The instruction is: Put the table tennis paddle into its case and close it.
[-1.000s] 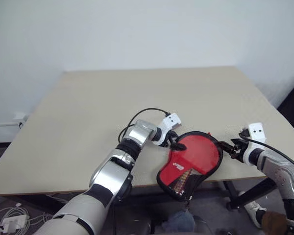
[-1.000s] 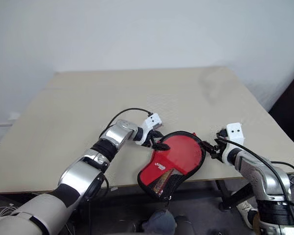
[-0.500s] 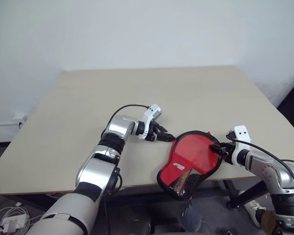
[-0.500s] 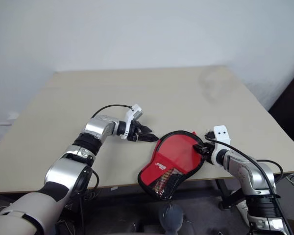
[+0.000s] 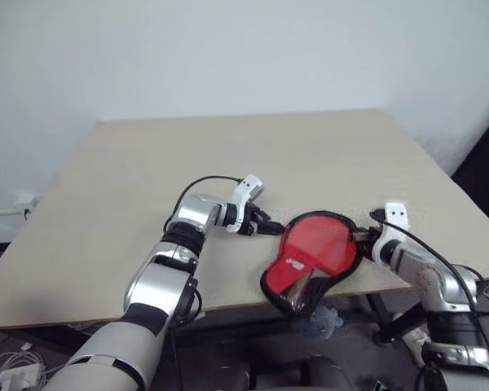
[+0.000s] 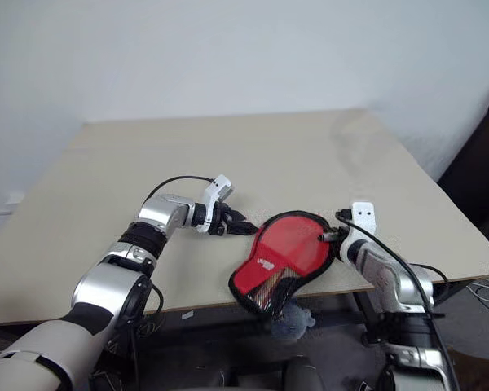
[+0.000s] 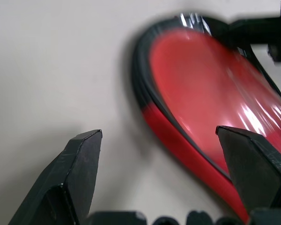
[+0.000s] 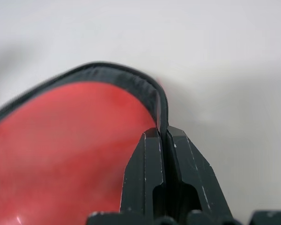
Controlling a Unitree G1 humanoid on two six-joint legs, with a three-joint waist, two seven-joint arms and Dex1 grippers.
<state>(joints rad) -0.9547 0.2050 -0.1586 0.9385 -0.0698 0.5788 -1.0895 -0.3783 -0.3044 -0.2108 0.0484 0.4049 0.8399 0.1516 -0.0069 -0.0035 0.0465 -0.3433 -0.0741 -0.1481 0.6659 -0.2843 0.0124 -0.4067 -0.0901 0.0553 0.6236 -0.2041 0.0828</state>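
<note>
Advancing, the right pincer (image 8: 165, 136) has clamped the case (image 5: 314, 248) rim; left pincer (image 7: 159, 140) gapes empty.

My beige bench (image 5: 147, 163) carries the red case (image 5: 314, 252) at lower right, its narrow end overhanging the front edge.

The case (image 5: 314, 254) bears a small white logo, too small to read.

Soft even light, wrist views motion-blurred.
</note>
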